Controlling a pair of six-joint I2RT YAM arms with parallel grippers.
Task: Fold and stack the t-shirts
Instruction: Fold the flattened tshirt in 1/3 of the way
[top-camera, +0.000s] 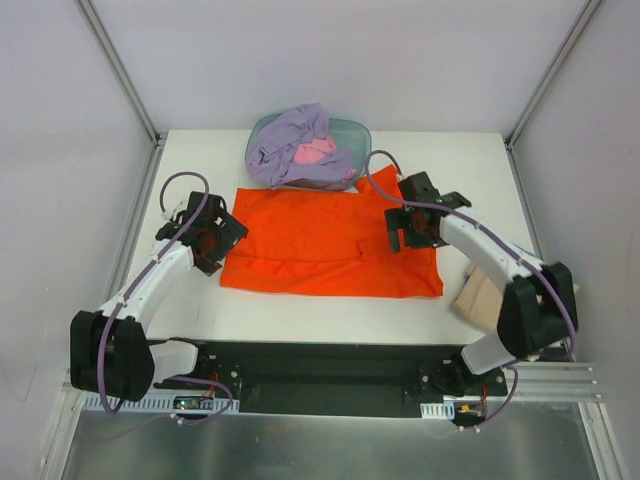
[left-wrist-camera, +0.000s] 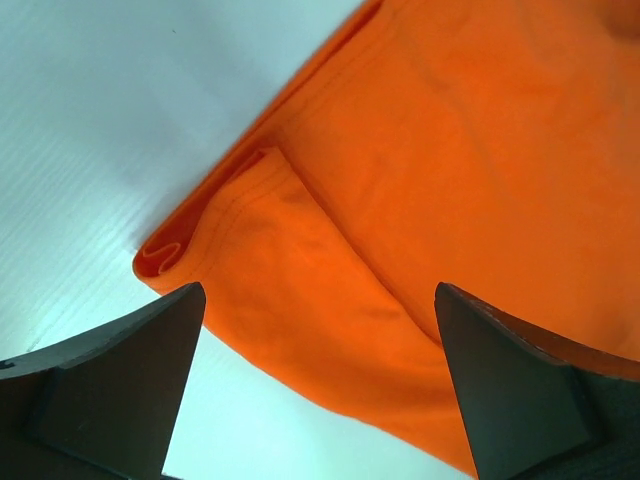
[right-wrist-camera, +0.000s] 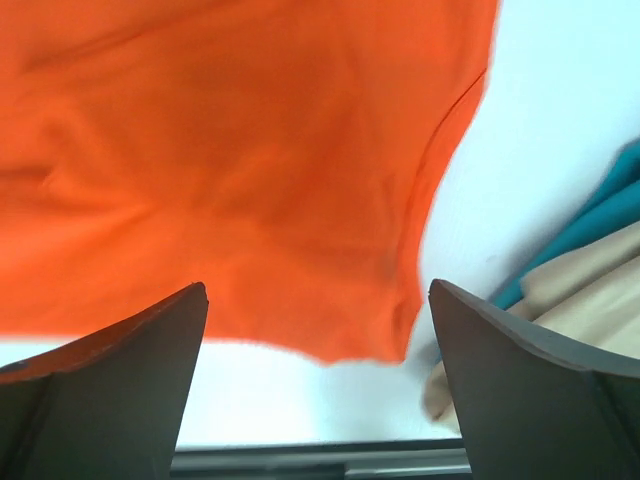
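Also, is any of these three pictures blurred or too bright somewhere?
Top external view: sharp, evenly lit, the orange t-shirt saturated. Left wrist view: table washed out pale, left fingers dark. Right wrist view: cloth slightly soft, right fingers dark too.

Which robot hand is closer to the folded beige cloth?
The right. The right gripper is over the right side of the orange t-shirt, with the folded beige cloth just beyond that side; the left gripper is at the opposite edge.

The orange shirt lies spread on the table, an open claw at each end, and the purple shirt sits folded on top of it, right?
No: the top view shows the purple shirt bunched in the teal tub, not on it. The orange shirt is spread, with left gripper and right gripper open at its ends.
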